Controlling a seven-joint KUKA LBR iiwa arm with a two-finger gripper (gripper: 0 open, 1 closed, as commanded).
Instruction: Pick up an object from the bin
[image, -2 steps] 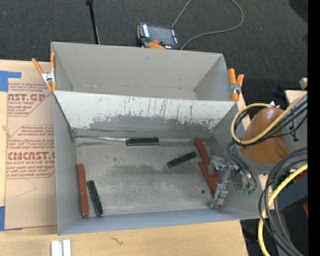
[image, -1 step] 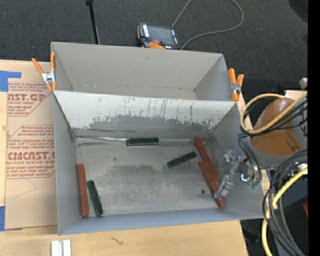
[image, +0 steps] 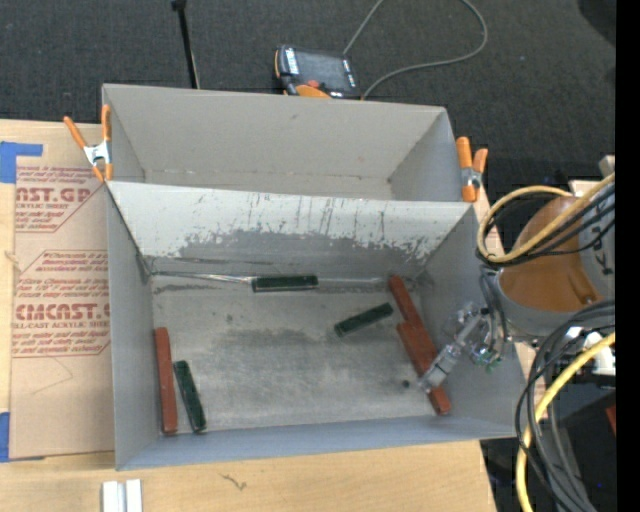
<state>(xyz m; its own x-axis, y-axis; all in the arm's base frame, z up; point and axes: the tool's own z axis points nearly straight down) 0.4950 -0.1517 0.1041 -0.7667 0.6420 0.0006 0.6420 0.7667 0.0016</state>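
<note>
Wooden counter (image: 300, 485) under a grey metal bin (image: 270, 150), with the tool (image: 440, 372) low at the bin's right wall.
The tool sits over the lower end of a long, flat red-brown stick (image: 410, 325) lying along the floor's right side; whether it is clenched or released cannot be told. A dark green stick (image: 363, 320) lies just left.

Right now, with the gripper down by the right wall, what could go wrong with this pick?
The gripper is at the near end of the red-brown bar, which lies along the bin's right wall, so it may scrape that wall. Taken so near one end, the long bar could tilt and slip out.
</note>
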